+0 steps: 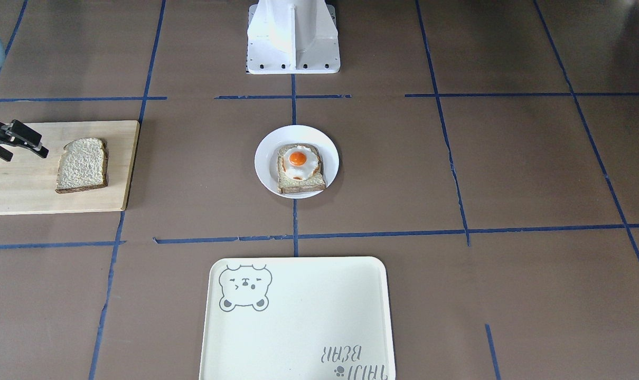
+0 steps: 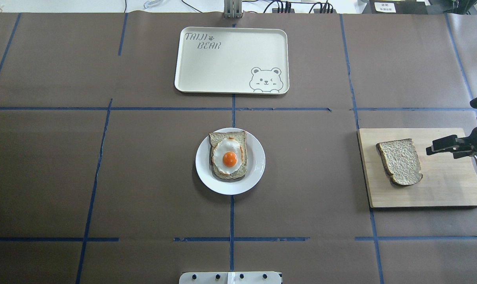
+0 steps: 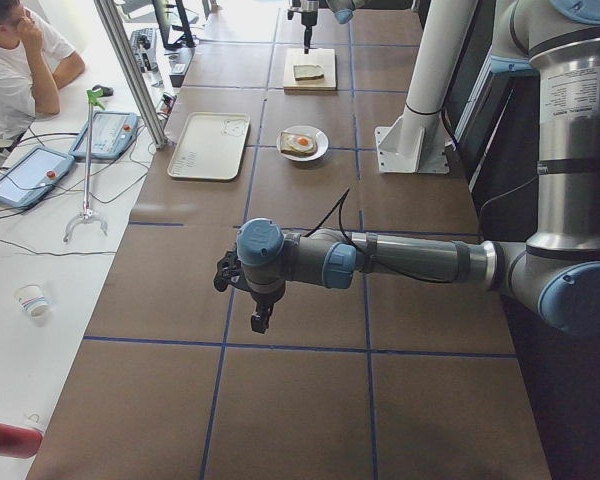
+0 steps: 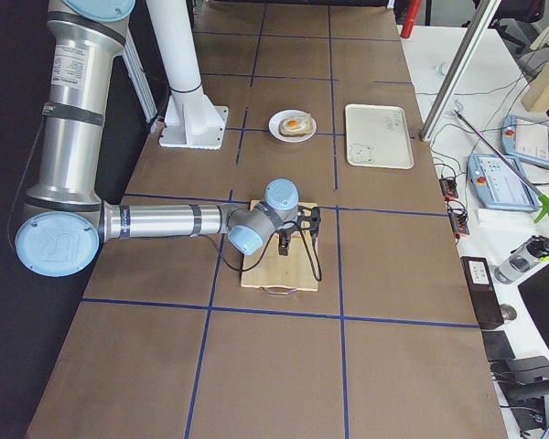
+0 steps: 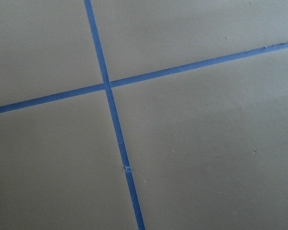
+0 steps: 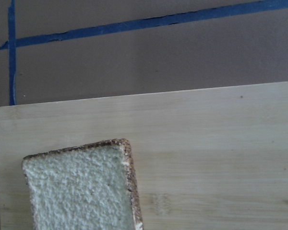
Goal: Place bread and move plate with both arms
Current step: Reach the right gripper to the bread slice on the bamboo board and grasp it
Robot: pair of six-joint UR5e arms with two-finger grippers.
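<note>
Right arm (image 4: 156, 221): forearm stretched level; right gripper (image 1: 28, 153) at overhead 3 o'clock, fingers parted, aimed almost straight down. Left arm (image 3: 410, 258): forearm level; left gripper (image 3: 242, 298) hangs downward, spread indeterminate.

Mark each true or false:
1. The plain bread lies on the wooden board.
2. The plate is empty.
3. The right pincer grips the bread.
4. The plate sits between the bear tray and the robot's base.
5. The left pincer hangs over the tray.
1. True: the bread lies flat on the wooden board.
2. False: the plate holds a slice topped with a fried egg.
3. False: the right pincer hangs over the board beside the bread, apart from it.
4. True: the tray is beyond the plate and the base is on its near side.
5. False: the left pincer is over bare table, far from the tray.
</note>
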